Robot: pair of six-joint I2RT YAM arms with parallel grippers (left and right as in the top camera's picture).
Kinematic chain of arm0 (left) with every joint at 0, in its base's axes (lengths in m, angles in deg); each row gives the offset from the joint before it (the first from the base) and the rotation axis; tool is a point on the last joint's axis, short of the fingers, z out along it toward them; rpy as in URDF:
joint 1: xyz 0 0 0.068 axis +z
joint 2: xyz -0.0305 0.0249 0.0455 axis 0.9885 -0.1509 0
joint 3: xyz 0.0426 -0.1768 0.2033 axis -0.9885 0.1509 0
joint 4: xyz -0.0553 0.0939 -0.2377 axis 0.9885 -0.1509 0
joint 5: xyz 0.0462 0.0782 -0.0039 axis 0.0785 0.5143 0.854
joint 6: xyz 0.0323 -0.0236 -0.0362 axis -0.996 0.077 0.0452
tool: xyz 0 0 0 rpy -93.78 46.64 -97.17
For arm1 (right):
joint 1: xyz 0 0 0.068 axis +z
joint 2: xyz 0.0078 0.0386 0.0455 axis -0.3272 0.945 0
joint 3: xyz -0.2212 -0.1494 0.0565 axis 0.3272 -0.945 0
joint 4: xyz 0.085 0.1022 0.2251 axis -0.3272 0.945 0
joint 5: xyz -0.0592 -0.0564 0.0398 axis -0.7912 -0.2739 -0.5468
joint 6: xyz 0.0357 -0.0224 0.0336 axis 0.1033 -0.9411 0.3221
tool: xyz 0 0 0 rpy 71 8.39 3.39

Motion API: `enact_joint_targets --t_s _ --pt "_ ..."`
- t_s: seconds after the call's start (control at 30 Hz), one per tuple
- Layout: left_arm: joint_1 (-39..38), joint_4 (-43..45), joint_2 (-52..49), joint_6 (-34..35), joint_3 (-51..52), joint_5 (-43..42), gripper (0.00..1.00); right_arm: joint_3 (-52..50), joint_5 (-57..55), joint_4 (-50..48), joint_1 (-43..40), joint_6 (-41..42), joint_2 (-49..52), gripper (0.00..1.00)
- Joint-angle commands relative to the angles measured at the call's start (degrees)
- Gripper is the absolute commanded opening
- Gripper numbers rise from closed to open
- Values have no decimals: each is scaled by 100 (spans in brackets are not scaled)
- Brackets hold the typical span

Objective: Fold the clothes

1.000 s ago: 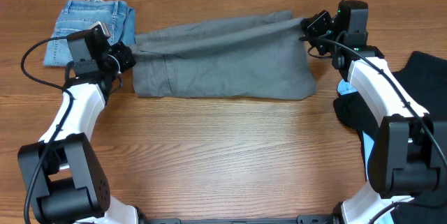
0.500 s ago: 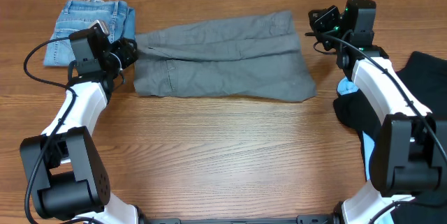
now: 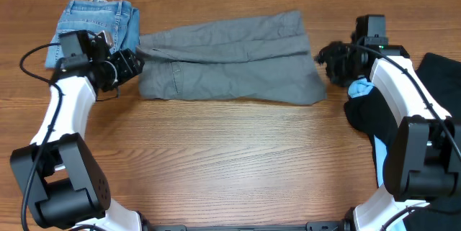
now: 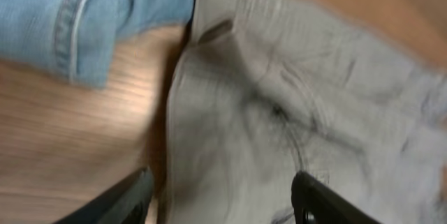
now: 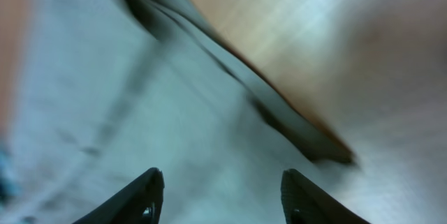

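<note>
Roughly centred toward the far side of the wooden table point(image 3: 230, 166): grey-green shorts point(image 3: 229, 58), lying flat, folded lengthwise into a long slab, with long diagonal creases across the top layer. Plain woven cotton by the look, matte and softly wrinkled, with a stitched pocket edge near the left end. Seen from the left wrist, same grey-green shorts point(image 4: 293, 112) rumpled, dark folds running out from one point, hemmed edge beside bare wood.

Just beyond the left end, folded blue denim pair point(image 3: 94, 26), faded, ragged at the far hem. Close up, blue denim pair point(image 4: 84, 15) showing pale double stitching; whether touching the shorts, hard to tell.

At the right edge, black garment point(image 3: 439, 87) in a heap, and a bit of light blue fabric point(image 3: 359, 87) against the right arm.

Tabletop mid-brown, smooth, fine straight grain.

At the shorts' left end, left gripper point(image 3: 128, 64), black fingers spread wide in the wrist view point(image 4: 136, 192), pinching nothing, cloth lying below. Just off the right end, right gripper point(image 3: 333, 62), fingers point(image 5: 150, 196) likewise apart and gripping nothing, blurred grey fabric with a dark edge underneath.
</note>
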Motion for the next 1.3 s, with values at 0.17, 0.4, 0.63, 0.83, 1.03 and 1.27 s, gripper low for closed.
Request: enact_joint_targets --t_s 0.17,0.4,0.63,0.83,1.03,1.27 --pt "24 -1493 -13 -1615 -442 114 68 -382 -632 728 -33 -439 59 51" --pt "-120 -1631 -13 -1926 -177 138 69 -1320 -299 -579 -31 -509 59 65" --pt "-310 -1515 -13 -2035 15 142 68 -1834 787 -1851 2 -848 59 57" --pt "-437 -1440 -15 -2050 186 579 67 -1672 879 -1335 0 -887 24 7" --pt "-437 -1572 -17 -2048 205 828 68 -1596 -170 404 44 -883 -734 4" --pt "-428 -1856 -15 -2050 203 848 66 -1596 -848 2448 146 -365 -2013 30"
